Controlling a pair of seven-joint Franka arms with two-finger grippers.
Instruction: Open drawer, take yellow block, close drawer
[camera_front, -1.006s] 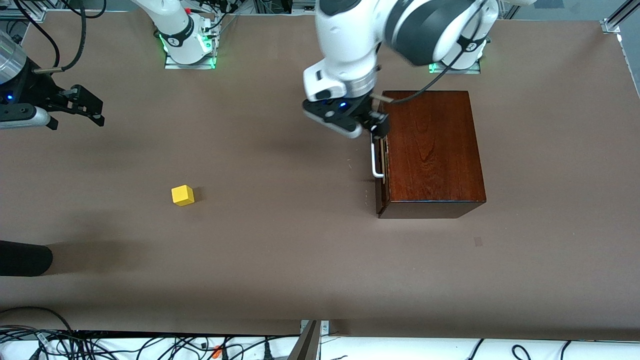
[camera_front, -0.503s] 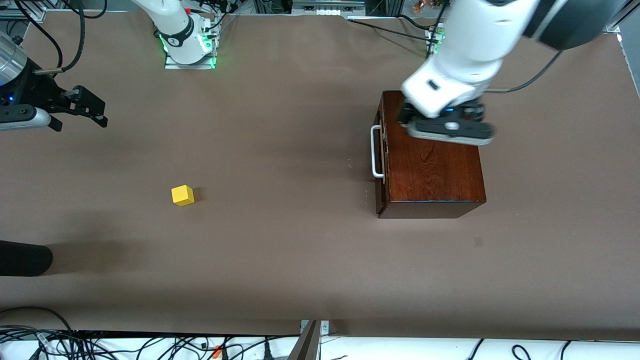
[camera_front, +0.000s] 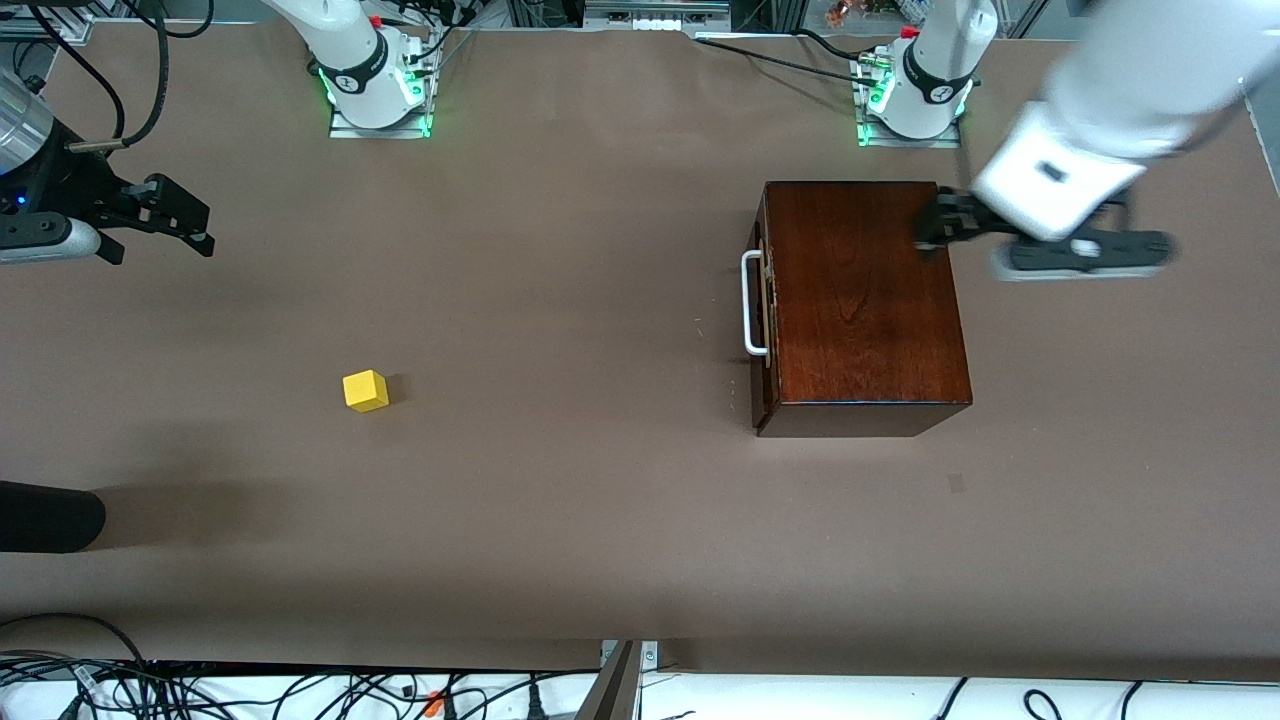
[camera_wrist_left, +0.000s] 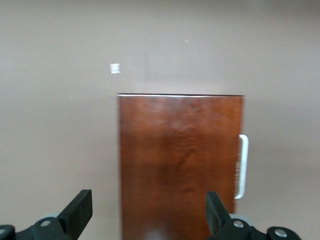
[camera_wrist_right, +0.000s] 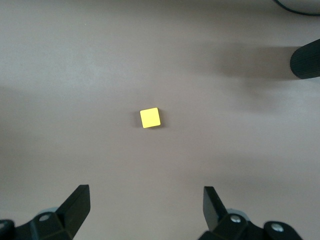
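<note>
Front view: a dark reddish-brown wooden box (camera_front: 860, 300) stands on the brown table (camera_front: 600, 500) toward the left arm's end, its single drawer (camera_front: 765, 310) pushed in flush, the dark drawer front facing the right arm's end of the table and carrying a white U-shaped bar handle (camera_front: 750, 303). The yellow block (camera_front: 365, 390) sits by itself on the bare table toward the right arm's end, well apart from the box and slightly nearer to the front camera than the handle — nothing touches it. The left gripper (camera_front: 940, 225) hangs in the air over the box's top edge on the side away from the handle, with its wrist body reaching out past the box; in the left wrist view its fingers (camera_wrist_left: 80, 210) stand spread wide with nothing between them, and the box top and handle (camera_wrist_left: 243, 165) lie below. The right gripper (camera_front: 195, 222) is held up over the table's edge at the right arm's end, well apart from the block; the right wrist view looks down on the yellow block (camera_wrist_right: 150, 118) between and ahead of its fingers (camera_wrist_right: 77, 205), which are likewise spread apart and empty. A dark rounded object (camera_front: 45, 515) lies at the table's edge at the right arm's end, nearer to the front camera than the block.
</note>
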